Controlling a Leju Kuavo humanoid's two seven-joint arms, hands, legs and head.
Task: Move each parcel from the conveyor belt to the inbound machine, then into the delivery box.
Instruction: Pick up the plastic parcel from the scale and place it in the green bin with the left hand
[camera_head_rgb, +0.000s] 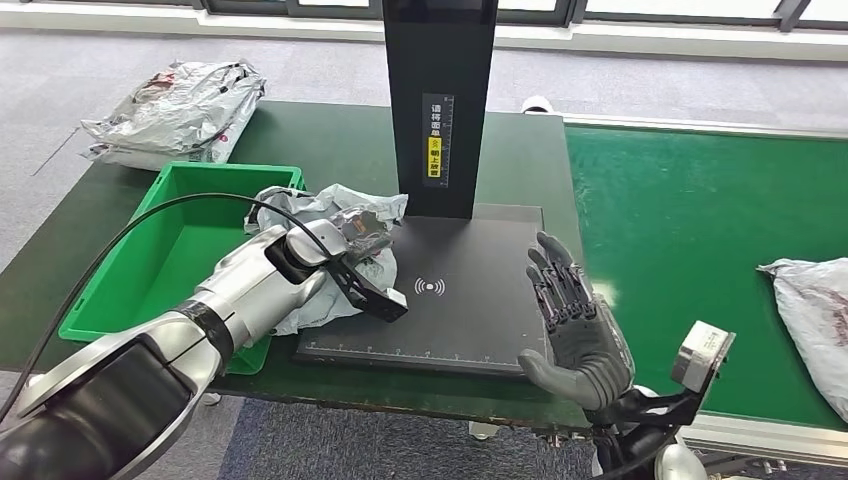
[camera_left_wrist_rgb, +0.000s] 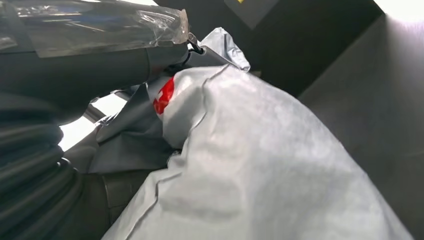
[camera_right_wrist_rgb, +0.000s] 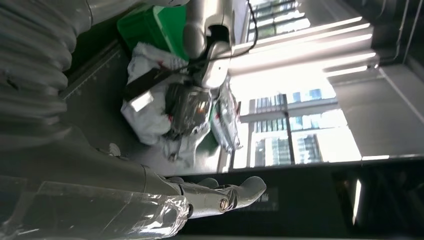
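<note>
A crumpled grey-white parcel (camera_head_rgb: 335, 205) lies across the left edge of the inbound machine's black plate (camera_head_rgb: 455, 325) and the rim of the green delivery box (camera_head_rgb: 175, 250). My left hand (camera_head_rgb: 357, 240) grips this parcel from above. The left wrist view has the parcel (camera_left_wrist_rgb: 260, 165), with a red mark, right under the left hand (camera_left_wrist_rgb: 100, 65). My right hand (camera_head_rgb: 577, 325) stands open over the plate's right edge, palm toward the parcel, holding nothing. From the right wrist, the right hand (camera_right_wrist_rgb: 150, 195) faces the parcel (camera_right_wrist_rgb: 145, 117). A second grey parcel (camera_head_rgb: 815, 310) waits on the green conveyor belt (camera_head_rgb: 690, 210).
The machine's black column (camera_head_rgb: 440, 100) rises behind the plate. Another bagged parcel (camera_head_rgb: 180, 110) lies at the table's far left corner. A black cable (camera_head_rgb: 130, 235) arcs from my left arm over the green box. The belt's metal rim runs along the front right.
</note>
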